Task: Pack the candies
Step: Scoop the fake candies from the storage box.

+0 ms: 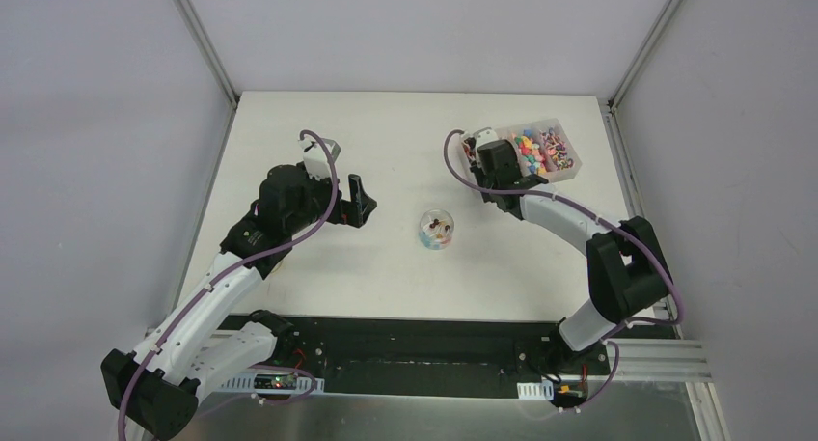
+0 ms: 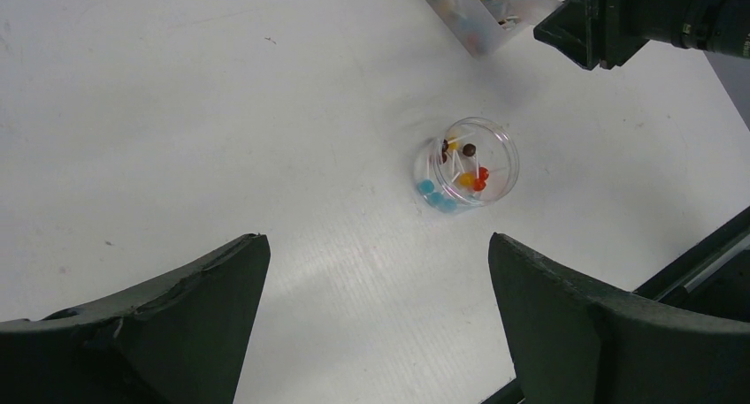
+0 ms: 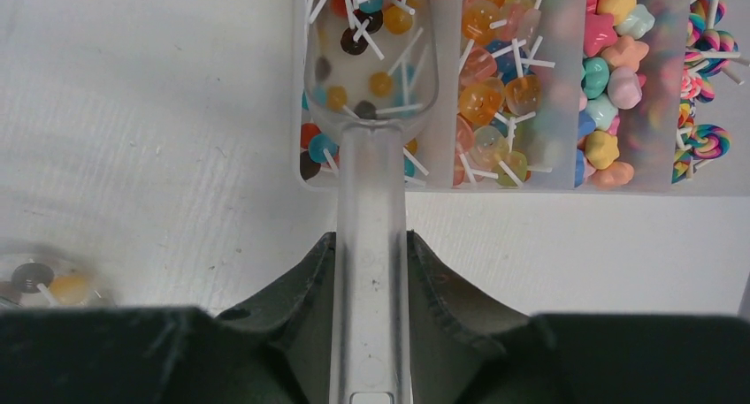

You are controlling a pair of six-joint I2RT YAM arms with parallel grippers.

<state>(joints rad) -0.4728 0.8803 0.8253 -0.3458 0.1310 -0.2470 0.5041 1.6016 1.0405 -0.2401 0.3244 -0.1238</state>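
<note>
Two arms worked over a white table (image 1: 386, 132). Reference point: the small round clear jar (image 1: 437, 229), upright near mid-table.

- A clear divided tray (image 1: 577, 169) sat beyond and to the right of the jar, well apart from it.
- The left gripper (image 2: 376, 245) hung left of the jar, well apart, fingers spread wide and holding nothing. In its wrist view the jar sat ahead of the gap between the fingers.
- In that same view the right arm's black wrist housing (image 2: 619, 15) sat beyond the jar and covered part of the tray's jar-side end.
- The right gripper (image 3: 370, 262) sat on the jar side of the tray, fingers pressed onto the handle of a clear plastic scoop (image 3: 371, 77). The handle ran straight out from the fingers, and the bowl lay in the tray compartment nearest the jar.

The candies (image 3: 495, 95) filled the tray, sorted by compartment:
- round ones on white sticks around the scoop
- translucent orange and yellow pieces next
- pastel stars after those
- swirl lollipops farthest from the jar

Candies crowded the bowl on both sides and at its tip. Brown and orange ones showed through the frosted bowl, but I couldn't tell whether they were inside it or under it.

A few more (blue, orange, red, brown) lay in the jar, well apart from the scoop.
</note>
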